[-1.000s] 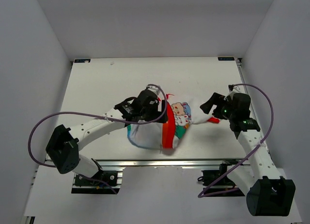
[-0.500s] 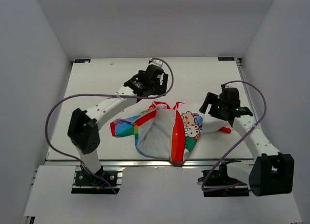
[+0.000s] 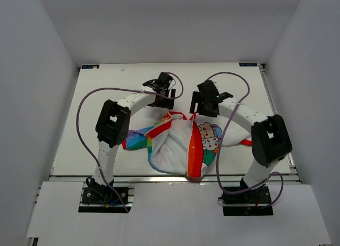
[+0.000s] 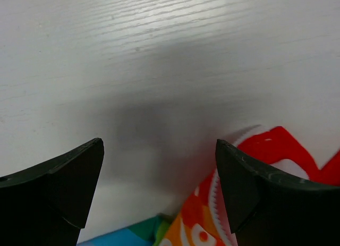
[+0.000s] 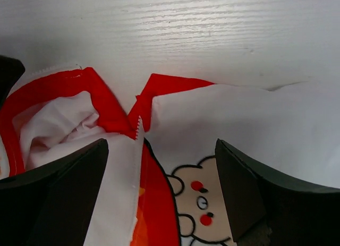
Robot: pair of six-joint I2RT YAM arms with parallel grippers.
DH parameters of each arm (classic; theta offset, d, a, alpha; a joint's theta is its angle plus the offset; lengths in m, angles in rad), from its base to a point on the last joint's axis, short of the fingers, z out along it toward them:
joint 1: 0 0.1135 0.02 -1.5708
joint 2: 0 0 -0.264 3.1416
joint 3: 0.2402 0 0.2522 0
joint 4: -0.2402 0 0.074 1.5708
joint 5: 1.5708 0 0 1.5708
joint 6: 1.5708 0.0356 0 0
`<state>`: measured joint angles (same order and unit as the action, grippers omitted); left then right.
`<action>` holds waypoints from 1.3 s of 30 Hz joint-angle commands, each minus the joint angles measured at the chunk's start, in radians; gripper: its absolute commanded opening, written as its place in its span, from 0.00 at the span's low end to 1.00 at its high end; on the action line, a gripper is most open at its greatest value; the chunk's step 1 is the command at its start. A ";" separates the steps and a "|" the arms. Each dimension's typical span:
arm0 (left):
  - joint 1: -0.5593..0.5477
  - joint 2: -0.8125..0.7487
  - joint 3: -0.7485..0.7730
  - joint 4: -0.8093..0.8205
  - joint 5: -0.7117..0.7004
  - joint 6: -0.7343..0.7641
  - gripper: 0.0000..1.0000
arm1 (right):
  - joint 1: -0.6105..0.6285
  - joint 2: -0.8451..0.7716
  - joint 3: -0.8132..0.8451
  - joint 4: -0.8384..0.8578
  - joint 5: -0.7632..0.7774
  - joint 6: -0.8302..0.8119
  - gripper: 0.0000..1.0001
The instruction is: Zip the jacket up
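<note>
The small white jacket (image 3: 183, 142) lies crumpled on the table near the front edge, with red trim, rainbow stripes and cartoon animals on its right panel. Its front is open, with the white lining showing. My left gripper (image 3: 166, 95) hangs open and empty just beyond the jacket's far left corner; its wrist view shows red fabric and white zipper teeth (image 4: 215, 190) by the right finger. My right gripper (image 3: 197, 105) hangs open and empty over the jacket's far edge. Its wrist view shows the red collar edges, zipper teeth (image 5: 139, 126) and a cartoon face (image 5: 199, 195) between its fingers.
The white table (image 3: 122, 92) is walled by white panels at the back and sides. Purple cables (image 3: 85, 105) loop from both arms. An aluminium rail (image 3: 159, 178) runs along the table's front edge.
The left arm has let go of the jacket and both arms have swung to its far side. The jacket has dropped and spread out flatter, a rainbow sleeve now showing at the left.
</note>
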<state>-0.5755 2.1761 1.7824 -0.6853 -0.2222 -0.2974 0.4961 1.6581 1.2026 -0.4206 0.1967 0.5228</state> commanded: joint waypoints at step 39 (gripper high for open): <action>-0.244 -1.025 -1.086 0.561 0.247 -0.123 0.00 | 0.052 -0.866 -0.744 0.198 -0.039 0.059 0.00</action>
<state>-0.8261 1.2263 0.7002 -0.1669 0.1345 -0.3878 0.5495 0.8345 0.4206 -0.2436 0.1059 0.5697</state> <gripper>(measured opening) 0.025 0.081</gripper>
